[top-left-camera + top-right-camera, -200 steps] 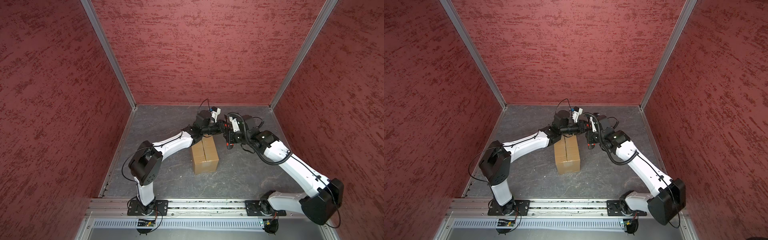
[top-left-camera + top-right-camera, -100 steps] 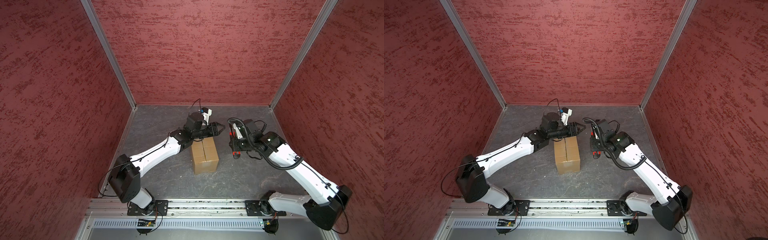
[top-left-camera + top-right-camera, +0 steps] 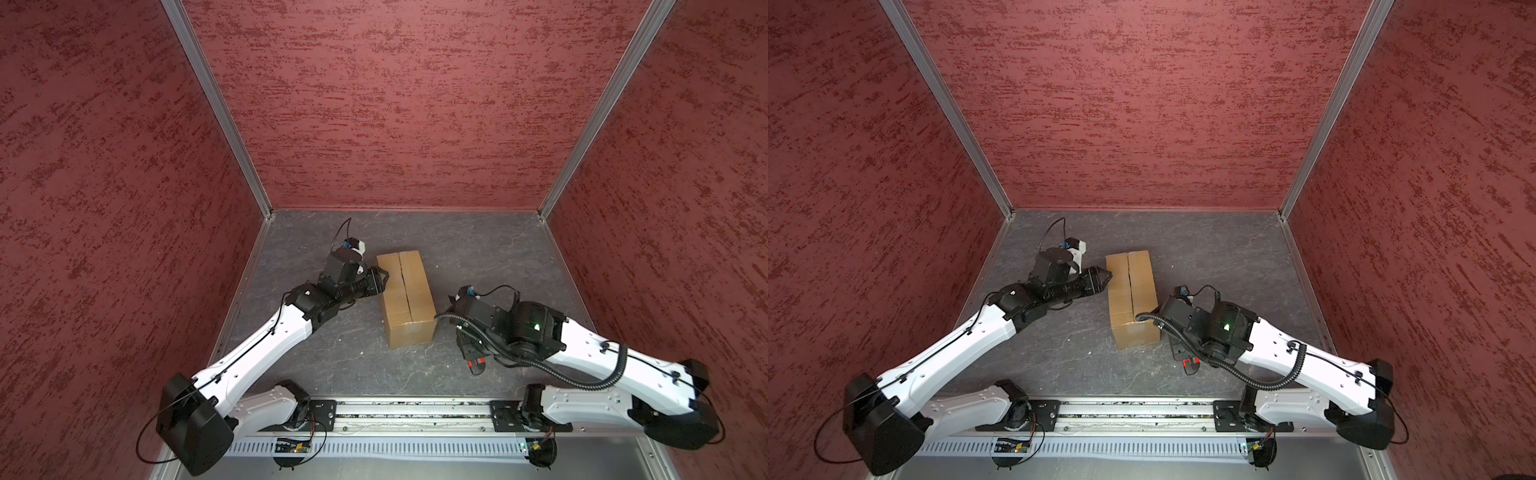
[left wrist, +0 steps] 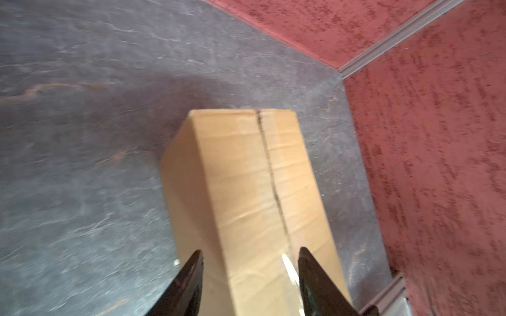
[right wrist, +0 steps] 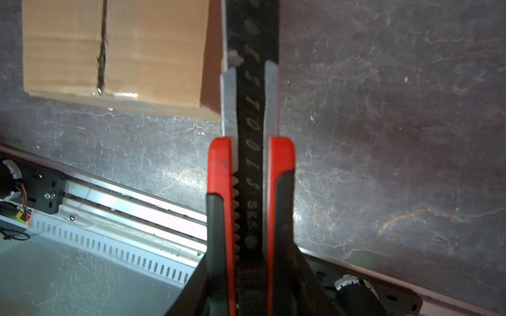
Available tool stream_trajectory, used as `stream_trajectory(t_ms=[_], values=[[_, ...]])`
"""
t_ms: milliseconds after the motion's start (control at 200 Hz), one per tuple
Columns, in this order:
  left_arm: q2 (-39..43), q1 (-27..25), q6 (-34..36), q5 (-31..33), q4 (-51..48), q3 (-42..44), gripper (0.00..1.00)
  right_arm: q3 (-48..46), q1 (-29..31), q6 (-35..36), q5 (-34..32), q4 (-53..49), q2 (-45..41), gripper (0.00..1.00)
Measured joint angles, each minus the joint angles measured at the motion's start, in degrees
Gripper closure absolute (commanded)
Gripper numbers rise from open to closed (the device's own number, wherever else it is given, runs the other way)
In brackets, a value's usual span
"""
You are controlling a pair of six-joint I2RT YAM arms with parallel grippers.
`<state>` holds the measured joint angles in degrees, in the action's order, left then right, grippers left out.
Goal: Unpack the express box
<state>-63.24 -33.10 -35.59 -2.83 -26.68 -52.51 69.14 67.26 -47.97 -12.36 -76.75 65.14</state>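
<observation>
The express box (image 3: 407, 299) (image 3: 1131, 299) is a plain brown carton lying lengthwise in mid-floor, flaps down, with a dark ragged line along its centre seam (image 4: 269, 169). My left gripper (image 3: 384, 277) (image 3: 1108, 276) (image 4: 249, 253) is open at the carton's left upper edge near the far end, holding nothing. My right gripper (image 3: 473, 353) (image 3: 1185, 355) (image 5: 250, 191) hangs right of the carton's near end, shut on a red-and-black utility knife (image 5: 250, 109) (image 3: 477, 366). The right wrist view shows the carton's (image 5: 115, 49) near end.
Red textured walls close in the grey stone-look floor (image 3: 478, 257) on three sides. A metal rail (image 3: 407, 409) with both arm bases runs along the front edge. Small white scraps (image 3: 360, 352) lie near the carton's front.
Both arms have drawn apart from the carton's far end. My left gripper backed off to the left and opened. My right arm pulled the knife back to the near right.
</observation>
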Motion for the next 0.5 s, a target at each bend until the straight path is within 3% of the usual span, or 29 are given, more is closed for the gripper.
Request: stream_trajectory(t_ms=[235,496], values=[[4.0,0.9,-0.4,1.5,-4.0,5.7,0.59,-0.2,8.4,-6.0,-0.7,-1.2,6.6,0.94],[4.1,-2.9,-2.3,1.7,-4.9,9.7,0.63,-1.3,11.2,-9.7,-0.3,0.2,6.7,0.94]])
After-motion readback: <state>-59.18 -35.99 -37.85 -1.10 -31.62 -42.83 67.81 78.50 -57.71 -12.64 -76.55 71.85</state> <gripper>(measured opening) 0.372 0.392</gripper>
